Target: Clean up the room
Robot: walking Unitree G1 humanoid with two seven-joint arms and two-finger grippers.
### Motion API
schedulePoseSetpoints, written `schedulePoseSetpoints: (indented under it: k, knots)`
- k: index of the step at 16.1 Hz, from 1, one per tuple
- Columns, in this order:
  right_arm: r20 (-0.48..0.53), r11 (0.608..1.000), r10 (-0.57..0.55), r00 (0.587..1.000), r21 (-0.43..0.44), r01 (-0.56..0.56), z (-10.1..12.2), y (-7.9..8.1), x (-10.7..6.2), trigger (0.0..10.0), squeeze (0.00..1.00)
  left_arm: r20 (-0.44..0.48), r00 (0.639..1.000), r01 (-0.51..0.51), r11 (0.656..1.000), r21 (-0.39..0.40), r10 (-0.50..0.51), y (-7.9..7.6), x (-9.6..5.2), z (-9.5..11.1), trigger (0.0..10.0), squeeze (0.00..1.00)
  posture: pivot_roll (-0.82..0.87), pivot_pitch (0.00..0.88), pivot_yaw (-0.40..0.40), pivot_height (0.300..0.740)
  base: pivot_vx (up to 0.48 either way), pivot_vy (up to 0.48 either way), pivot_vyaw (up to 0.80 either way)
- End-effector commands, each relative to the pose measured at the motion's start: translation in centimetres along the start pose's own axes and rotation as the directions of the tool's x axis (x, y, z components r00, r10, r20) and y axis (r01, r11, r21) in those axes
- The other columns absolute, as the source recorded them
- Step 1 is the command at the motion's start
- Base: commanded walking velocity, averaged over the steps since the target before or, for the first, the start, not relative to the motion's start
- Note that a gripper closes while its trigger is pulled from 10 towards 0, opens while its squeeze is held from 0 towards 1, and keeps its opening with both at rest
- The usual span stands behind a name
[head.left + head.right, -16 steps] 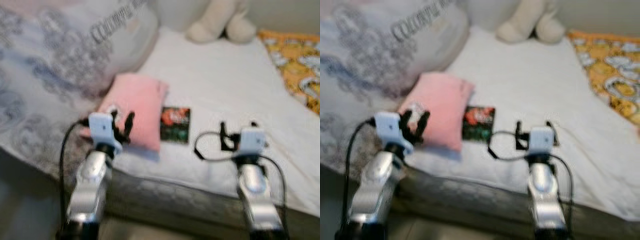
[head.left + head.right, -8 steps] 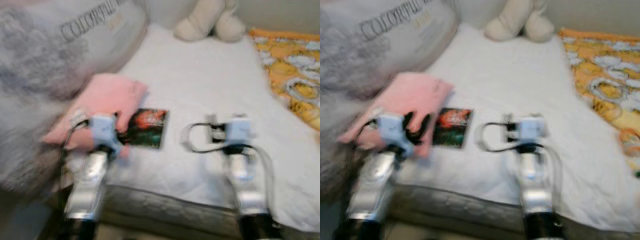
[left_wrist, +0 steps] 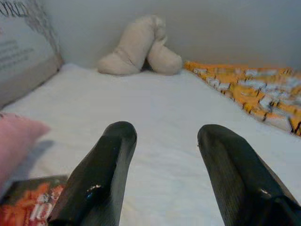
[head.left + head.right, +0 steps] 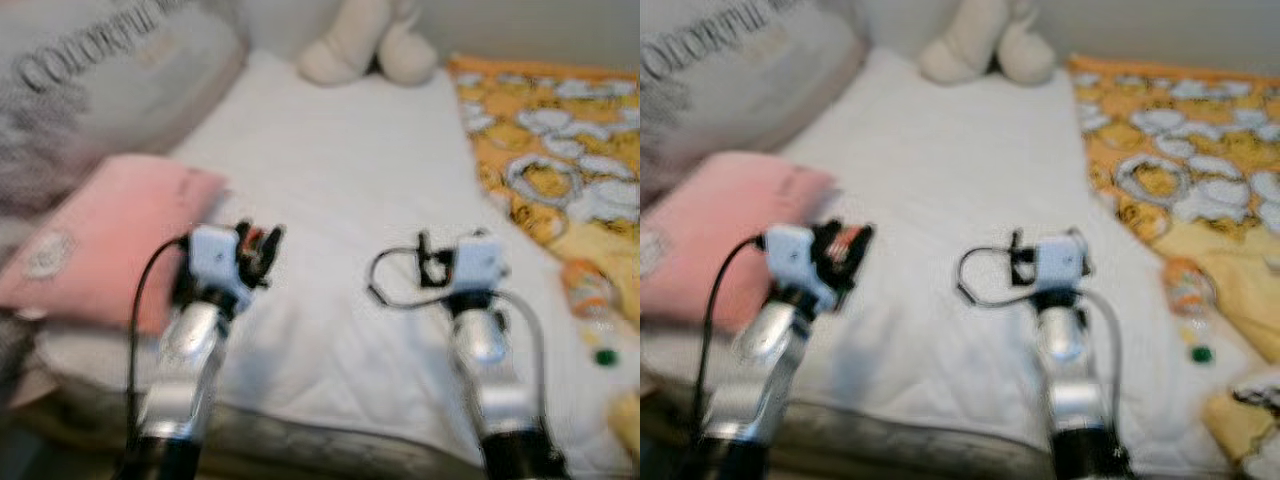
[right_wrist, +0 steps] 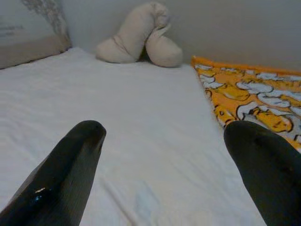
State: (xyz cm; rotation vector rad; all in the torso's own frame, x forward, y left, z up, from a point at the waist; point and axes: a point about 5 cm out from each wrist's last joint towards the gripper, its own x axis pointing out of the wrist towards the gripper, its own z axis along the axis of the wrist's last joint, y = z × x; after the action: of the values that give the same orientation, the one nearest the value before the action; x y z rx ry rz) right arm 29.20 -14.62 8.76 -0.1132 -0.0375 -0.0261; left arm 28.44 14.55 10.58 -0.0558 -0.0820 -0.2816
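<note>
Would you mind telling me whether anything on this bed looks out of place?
Yes: a small orange bottle with a green cap lies loose at the yellow blanket's edge, and a dark packet lies beside the pink pillow.

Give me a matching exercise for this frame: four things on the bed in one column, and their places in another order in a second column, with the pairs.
Things:
1. pink pillow
2. cream plush toy
3. orange patterned blanket
4. small dark booklet

Places:
A. far end of the bed, by the wall
B. robot's right side of the bed
C. robot's left side of the bed
D. under the left gripper

Pairs: 1-C, 2-A, 3-B, 4-D
</note>
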Motion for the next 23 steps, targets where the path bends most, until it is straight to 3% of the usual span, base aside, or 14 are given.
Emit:
schedulePoseSetpoints:
  k: [1, 5, 10, 12, 15, 18, 23]
  knots:
    - [0.011, 1.0, -0.011, 1.0, -0.013, 0.011, 0.2, -0.6, 0.1, 10.0, 0.0, 0.021, 0.999, 0.026, 1.0, -0.003, -0.026, -0.6, 0.3, 0.4, 10.0, 0.0, -0.07, 0.0, 0.037, 0.702, 0.259, -0.401, 0.0]
    - [-0.009, 0.999, -0.048, 0.999, -0.005, 0.048, -0.1, -1.1, 0.2, 10.0, 0.0, 0.037, 0.997, 0.063, 0.998, 0.004, -0.063, -1.2, 0.4, 0.5, 10.0, 0.0, -0.07, 0.0, 0.042, 0.702, 0.194, -0.406, 0.0]
    - [-0.134, 0.966, -0.252, 0.958, 0.027, 0.258, -2.0, -4.5, -0.1, 10.0, 0.0, 0.031, 0.995, 0.095, 0.995, -0.009, -0.094, -1.5, 0.2, 0.5, 10.0, 0.0, -0.07, 0.0, 0.051, 0.702, 0.0, -0.436, 0.0]
    - [-0.148, 0.96, -0.277, 0.949, 0.012, 0.281, -2.4, -5.1, -0.1, 10.0, 0.0, 0.021, 0.994, 0.11, 0.994, -0.008, -0.11, -1.7, 0.0, 0.3, 10.0, 0.0, -0.07, 0.0, 0.057, 0.702, 0.0, -0.444, 0.0]
    - [-0.114, 0.976, -0.217, 0.969, 0.006, 0.219, -1.8, -3.8, -0.2, 10.0, 0.0, 0.022, 0.99, 0.137, 0.99, -0.009, -0.137, -1.9, 0.1, 0.4, 10.0, 0.0, -0.07, 0.0, 0.058, 0.702, 0.08, -0.432, 0.0]
    - [-0.1, 0.982, -0.183, 0.978, 0.018, 0.186, -1.6, -3.0, 0.3, 10.0, 0.0, 0.004, 0.995, 0.101, 0.995, 0.02, -0.101, -1.5, 0.6, 0.3, 10.0, 0.0, -0.07, 0.0, 0.059, 0.702, 0.0, 0.0, 0.0]
    - [-0.073, 0.988, -0.154, 0.985, 0.005, 0.155, -1.0, -2.6, 0.7, 10.0, 0.0, 0.003, 0.993, 0.117, 0.993, 0.008, -0.117, -1.7, 0.7, 0.3, 10.0, 0.0, -0.07, 0.0, 0.058, 0.702, 0.0, 0.0, 0.0]
